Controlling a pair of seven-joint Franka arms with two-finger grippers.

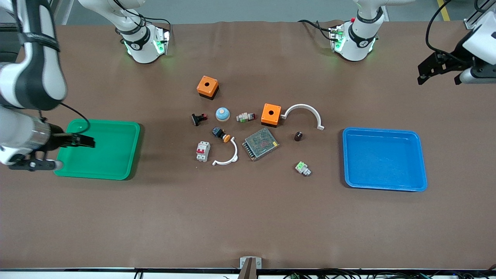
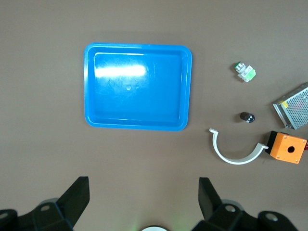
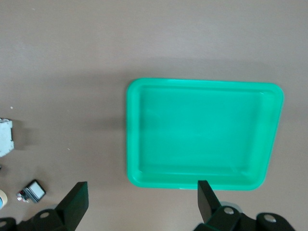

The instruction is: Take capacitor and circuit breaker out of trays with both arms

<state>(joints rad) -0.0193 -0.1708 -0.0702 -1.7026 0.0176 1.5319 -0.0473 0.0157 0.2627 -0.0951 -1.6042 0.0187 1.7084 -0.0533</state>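
capacitor (image 1: 298,136): you see it beside the blue tray (image 1: 420,162).
breaker (image 1: 202,150): on the worktop.
left gripper (image 1: 434,70): jaws spread.
right gripper (image 1: 69,145): jaws spread, over the green tray (image 1: 128,155).

High front view facing the arms, wrist views looking straight down

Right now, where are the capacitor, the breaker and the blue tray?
capacitor (image 1: 298,136): front view, its dark top.
breaker (image 1: 202,150): front view, its white face.
blue tray (image 1: 422,162): front view, its rim.
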